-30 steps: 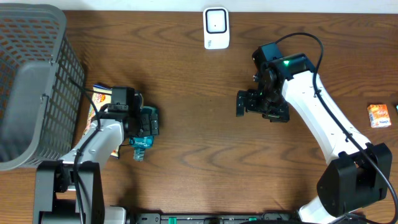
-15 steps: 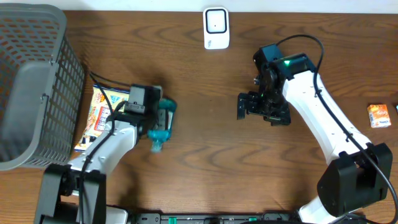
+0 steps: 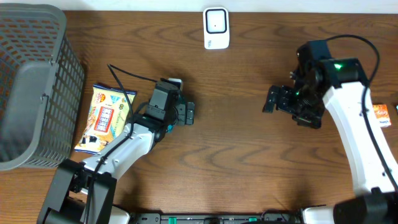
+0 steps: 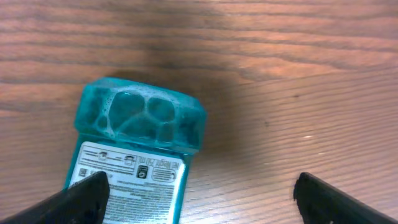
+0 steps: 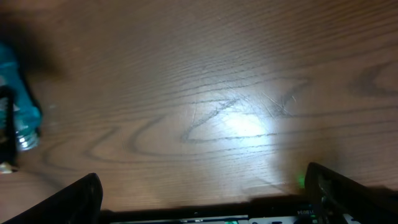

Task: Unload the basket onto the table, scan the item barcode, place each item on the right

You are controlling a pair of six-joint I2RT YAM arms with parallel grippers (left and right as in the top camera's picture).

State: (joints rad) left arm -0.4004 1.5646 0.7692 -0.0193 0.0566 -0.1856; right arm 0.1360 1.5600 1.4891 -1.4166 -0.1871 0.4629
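On the table [image 3: 236, 162], left of centre and directly under the left gripper [image 4: 199, 190], you have the bottle [image 4: 140, 124]. It lies flat, label side up, just right of the snack packet [image 3: 104, 118].

Bottle: translucent teal plastic, flat-sided with bevelled corners, and foam bubbles show through the thick end. The label [image 4: 127, 180] is a white rectangle with small icons and lines of fine print, too small to read. Your right wrist view catches the bottle at its left edge, with a pale round cap [image 5: 25, 142] at the near end.

Left gripper: jaws wide apart, gripping nothing. One dark fingertip [image 4: 84, 196] overlaps the label's corner in the wrist view; you can't tell from that whether it touches. The other fingertip sits well clear over bare wood.

Right gripper [image 5: 202, 183]: also spread wide, nothing between the fingers. It hangs over bare wood right of centre, well apart from the bottle.

Table: brown wood grain, semi-gloss, with a glare patch in the right wrist view.

One each of the rest:
- snack packet: yellow glossy foil, flat, print unreadable
- basket [image 3: 31, 81]: grey plastic mesh, far left, just beside the packet
- device [image 3: 216, 28]: white, rounded rectangle with a dark window, at the top edge of the overhead view
- carton [image 3: 378, 116]: small, orange, at the right edge, lettering unreadable
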